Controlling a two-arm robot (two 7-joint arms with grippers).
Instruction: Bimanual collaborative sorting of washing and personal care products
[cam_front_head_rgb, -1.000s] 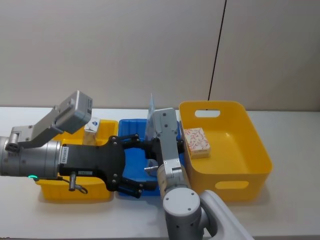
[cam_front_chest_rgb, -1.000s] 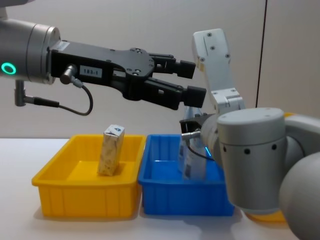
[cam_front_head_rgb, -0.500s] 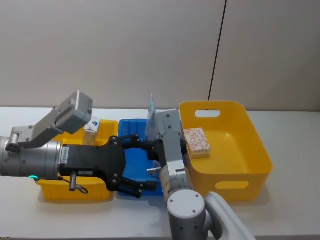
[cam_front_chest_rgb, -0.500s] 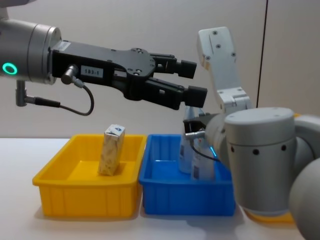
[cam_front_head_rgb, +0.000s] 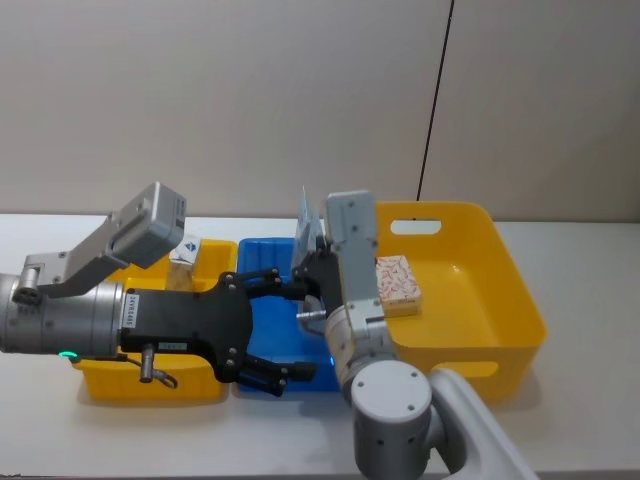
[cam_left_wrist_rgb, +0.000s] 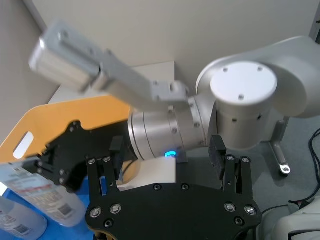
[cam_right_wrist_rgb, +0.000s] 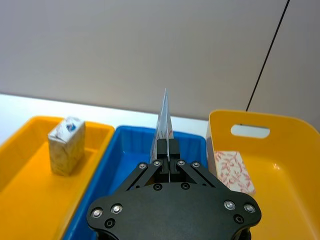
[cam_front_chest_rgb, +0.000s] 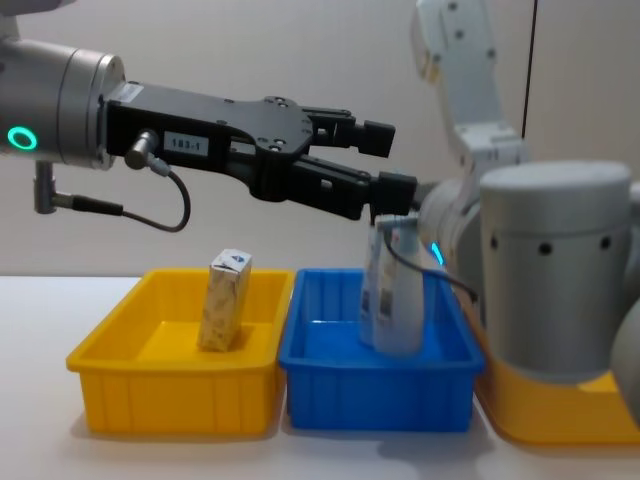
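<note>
The right gripper (cam_right_wrist_rgb: 169, 159) is pinching the flat crimped seam of the tall pale-blue tapered tube (cam_front_chest_rgb: 392, 290), its jaws closed together on that thin edge, probably because the seam gives a firmer hold than the soft, rounded body. The tube is hanging upright inside the blue bin (cam_front_chest_rgb: 375, 397), the middle one of the 3 bins, its wide lower end down near the bin floor beside a second clear labelled container. That middle bin looks like the place the tube is being lifted out of.

The left gripper (cam_front_chest_rgb: 385, 158) is hovering above the blue bin with its jaws apart and holding nothing, level with the tube's top, seemingly waiting to assist or to take the next item.

The small beige speckled carton (cam_front_chest_rgb: 224, 300) is standing upright in the left yellow bin (cam_front_chest_rgb: 170, 395), and the white box with red leaf print (cam_front_head_rgb: 397, 284) is lying flat in the larger right yellow bin (cam_front_head_rgb: 500, 300) against its near-left wall.
</note>
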